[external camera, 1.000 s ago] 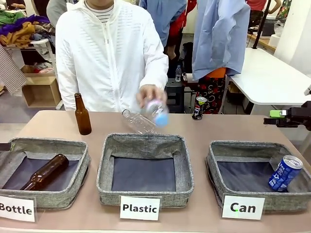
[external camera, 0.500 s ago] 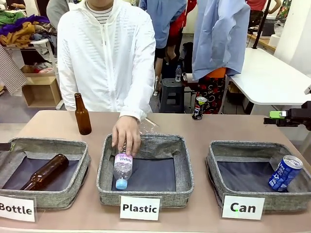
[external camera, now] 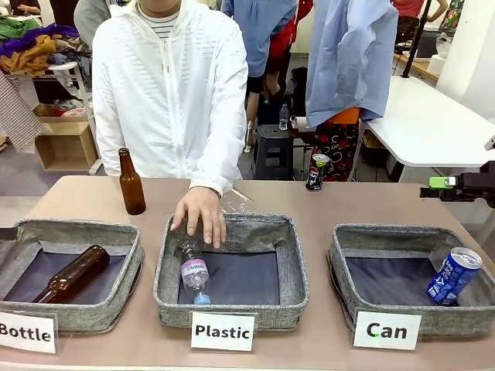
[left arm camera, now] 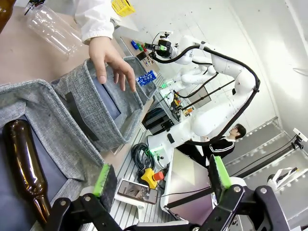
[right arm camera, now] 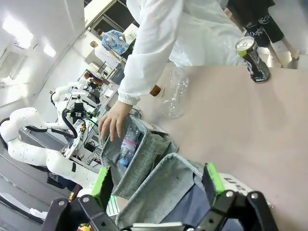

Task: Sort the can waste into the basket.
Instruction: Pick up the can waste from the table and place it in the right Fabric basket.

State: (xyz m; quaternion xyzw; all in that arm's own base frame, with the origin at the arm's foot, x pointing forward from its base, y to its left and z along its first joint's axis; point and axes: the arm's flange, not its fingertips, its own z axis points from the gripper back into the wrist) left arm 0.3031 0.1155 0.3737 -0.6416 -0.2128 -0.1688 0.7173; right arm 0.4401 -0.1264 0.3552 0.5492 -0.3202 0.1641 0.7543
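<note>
Jaws apart and empty, right pincer (right arm camera: pixel 157 179) faces the dark dented can (right arm camera: pixel 252 60) well ahead: best straddle it squarely, squeeze gently.

Basket (external camera: pixel 340 259), 4 o'clock in front view: coarse woven grey cloth, matt; lining dark, smoother. Blue can (external camera: pixel 453 275) inside, at its 3 o'clock: glossy printed metal, bare silver top. Dark can (external camera: pixel 316 171), 1 o'clock on table (external camera: pixel 363 205): shiny metal, dented. Table: smooth matt tan surface. "Can" label (external camera: pixel 387 331): flat, white, matt. Water bottle (external camera: pixel 195 272), 6 o'clock: clear glossy plastic. Upright brown bottle (external camera: pixel 131 184) and lying brown bottle (external camera: pixel 73 273), 9 o'clock: glossy glass. Person's jacket (external camera: pixel 170 100): thin white cloth.
</note>
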